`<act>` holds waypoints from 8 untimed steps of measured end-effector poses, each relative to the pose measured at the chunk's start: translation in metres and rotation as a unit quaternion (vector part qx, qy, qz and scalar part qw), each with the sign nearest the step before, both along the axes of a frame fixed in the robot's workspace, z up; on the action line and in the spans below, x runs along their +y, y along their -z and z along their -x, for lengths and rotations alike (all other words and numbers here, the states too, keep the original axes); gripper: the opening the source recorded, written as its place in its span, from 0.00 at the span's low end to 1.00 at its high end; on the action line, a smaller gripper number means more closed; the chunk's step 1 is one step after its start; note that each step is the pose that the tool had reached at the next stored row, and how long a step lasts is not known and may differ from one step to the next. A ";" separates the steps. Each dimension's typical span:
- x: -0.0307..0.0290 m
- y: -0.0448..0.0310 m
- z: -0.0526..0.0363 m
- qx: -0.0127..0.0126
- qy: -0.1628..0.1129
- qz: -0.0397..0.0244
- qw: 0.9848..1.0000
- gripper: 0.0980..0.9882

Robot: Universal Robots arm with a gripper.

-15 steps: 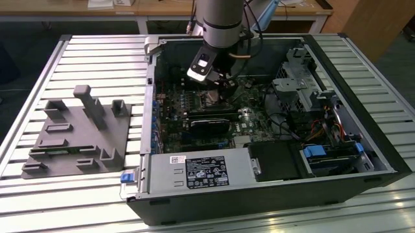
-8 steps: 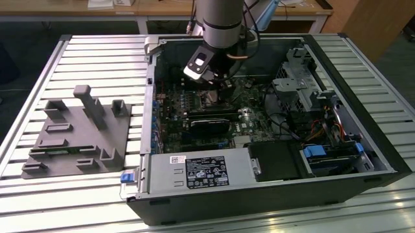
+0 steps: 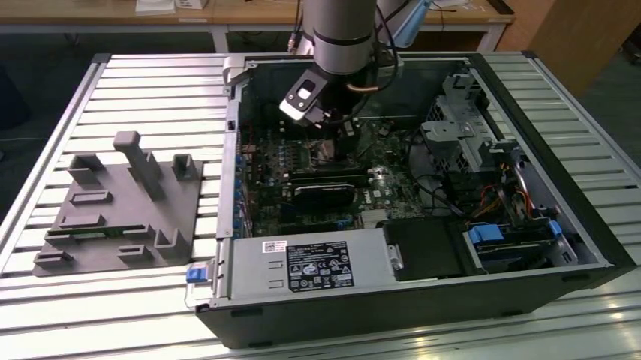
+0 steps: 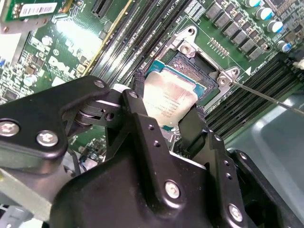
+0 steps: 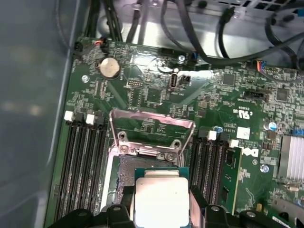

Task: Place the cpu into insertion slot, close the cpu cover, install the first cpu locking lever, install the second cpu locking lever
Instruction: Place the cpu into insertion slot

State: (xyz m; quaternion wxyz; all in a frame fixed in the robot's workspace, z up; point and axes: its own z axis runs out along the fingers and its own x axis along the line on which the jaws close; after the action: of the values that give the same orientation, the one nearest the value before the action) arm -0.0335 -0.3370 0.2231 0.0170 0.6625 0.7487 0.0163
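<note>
The cpu [image 4: 168,97] hangs over the insertion slot [image 4: 192,66], pinched at opposite edges by the tool [image 4: 164,104]. By my reading the first step is in hand (whether the chip touches the socket, I cannot tell). The cpu cover [image 5: 152,118] stands swung open beside it. Seating probably calls for a level, squared descent. In the exterior view a long black card [image 3: 326,187] lies at six o'clock from the tool.

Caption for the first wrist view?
Gripper holds the cpu over the insertion slot, cpu cover raised open.

One cpu [image 5: 161,199] — one insertion slot [image 4: 191,67] — one cpu cover [image 5: 152,116].
</note>
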 end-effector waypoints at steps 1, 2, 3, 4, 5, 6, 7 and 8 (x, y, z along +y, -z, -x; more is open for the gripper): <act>0.0003 0.0001 0.0000 0.000 0.004 0.000 1.000 0.50; 0.0007 0.0003 0.0000 0.000 0.009 0.000 1.000 0.50; 0.0013 0.0004 0.0000 0.000 0.012 0.000 1.000 0.50; 0.0020 0.0006 0.0000 0.000 0.016 0.000 1.000 0.50; 0.0030 0.0007 0.0000 0.000 0.018 0.000 1.000 0.50; 0.0039 0.0008 0.0000 0.000 0.020 0.000 1.000 0.50; 0.0047 0.0010 0.0000 0.000 0.023 0.000 1.000 0.50; 0.0050 0.0011 0.0000 0.000 0.025 0.000 1.000 0.50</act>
State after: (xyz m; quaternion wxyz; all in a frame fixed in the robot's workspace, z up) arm -0.0335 -0.3320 0.2220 0.0174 0.6808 0.7321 0.0158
